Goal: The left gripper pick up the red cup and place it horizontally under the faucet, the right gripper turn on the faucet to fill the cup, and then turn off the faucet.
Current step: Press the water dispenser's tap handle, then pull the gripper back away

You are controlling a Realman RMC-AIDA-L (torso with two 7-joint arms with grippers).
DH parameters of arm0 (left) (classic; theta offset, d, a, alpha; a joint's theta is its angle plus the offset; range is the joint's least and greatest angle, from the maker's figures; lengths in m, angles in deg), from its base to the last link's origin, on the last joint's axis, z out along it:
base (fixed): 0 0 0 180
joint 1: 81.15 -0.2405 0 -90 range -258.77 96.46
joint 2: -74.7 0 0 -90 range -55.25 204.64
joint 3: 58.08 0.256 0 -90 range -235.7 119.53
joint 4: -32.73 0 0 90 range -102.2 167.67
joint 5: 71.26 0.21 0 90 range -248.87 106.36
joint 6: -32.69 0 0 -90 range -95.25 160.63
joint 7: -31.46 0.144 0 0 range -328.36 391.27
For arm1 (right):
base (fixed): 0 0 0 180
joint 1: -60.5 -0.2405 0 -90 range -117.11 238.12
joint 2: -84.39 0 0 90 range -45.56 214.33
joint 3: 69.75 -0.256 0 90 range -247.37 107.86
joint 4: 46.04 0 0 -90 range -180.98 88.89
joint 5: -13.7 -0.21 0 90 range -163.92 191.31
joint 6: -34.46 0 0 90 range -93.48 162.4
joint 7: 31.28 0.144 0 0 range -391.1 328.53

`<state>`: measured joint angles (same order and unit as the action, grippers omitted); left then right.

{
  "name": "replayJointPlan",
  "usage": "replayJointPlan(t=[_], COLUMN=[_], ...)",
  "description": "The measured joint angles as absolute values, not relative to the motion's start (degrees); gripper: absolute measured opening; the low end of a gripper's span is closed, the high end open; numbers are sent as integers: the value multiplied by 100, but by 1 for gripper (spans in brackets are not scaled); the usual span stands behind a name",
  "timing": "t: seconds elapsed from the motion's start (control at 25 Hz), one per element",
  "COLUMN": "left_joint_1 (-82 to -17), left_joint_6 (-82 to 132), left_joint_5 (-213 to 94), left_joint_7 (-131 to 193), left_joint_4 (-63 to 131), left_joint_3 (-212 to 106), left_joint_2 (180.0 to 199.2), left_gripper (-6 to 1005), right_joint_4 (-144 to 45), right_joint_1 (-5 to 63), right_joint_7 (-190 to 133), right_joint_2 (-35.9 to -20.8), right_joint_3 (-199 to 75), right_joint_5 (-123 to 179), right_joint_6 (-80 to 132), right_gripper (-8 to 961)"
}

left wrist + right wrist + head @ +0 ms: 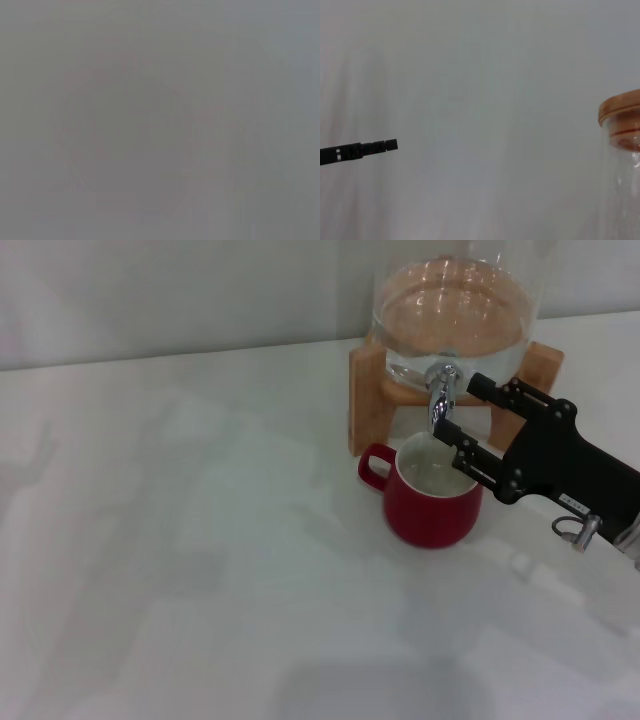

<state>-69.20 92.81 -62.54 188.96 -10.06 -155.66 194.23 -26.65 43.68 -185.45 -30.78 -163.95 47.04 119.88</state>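
The red cup (pixel 430 502) stands upright on the white table, its mouth directly below the faucet (pixel 441 392) and its handle pointing left. The chrome faucet juts out from the base of the glass dispenser. My right gripper (pixel 457 406) reaches in from the right at faucet height, open, with its two black finger bars apart and their tips right beside the faucet. One of its fingers (pixel 360 149) also shows in the right wrist view. The left gripper is out of view, and the left wrist view shows only flat grey.
The glass dispenser (pixel 452 312), holding water, sits on a light wooden stand (pixel 368 400) at the back of the white table (pixel 200 540). Its wooden lid (pixel 620 112) shows in the right wrist view. A pale wall runs behind.
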Motion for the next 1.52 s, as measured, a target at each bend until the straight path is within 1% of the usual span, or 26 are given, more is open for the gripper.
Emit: replayJointPlan(t=[0.68, 1.52], left_joint_1=[-6919, -6920], left_joint_6=[9297, 9285], left_joint_5=[-6209, -6211], left_joint_7=[18896, 18896], left_joint_4=[-1007, -1007], left_joint_3=[-15555, -15556], left_joint_2=[19422, 19417], left_gripper=[863, 863], right_joint_4=[-2587, -2438], right_joint_1=[4263, 4276], right_joint_7=[-18544, -18549], right_joint_2=[-3102, -3096], right_joint_3=[-16397, -16427], right_joint_5=[4692, 4585], right_joint_6=[11765, 11410], right_gripper=[598, 598])
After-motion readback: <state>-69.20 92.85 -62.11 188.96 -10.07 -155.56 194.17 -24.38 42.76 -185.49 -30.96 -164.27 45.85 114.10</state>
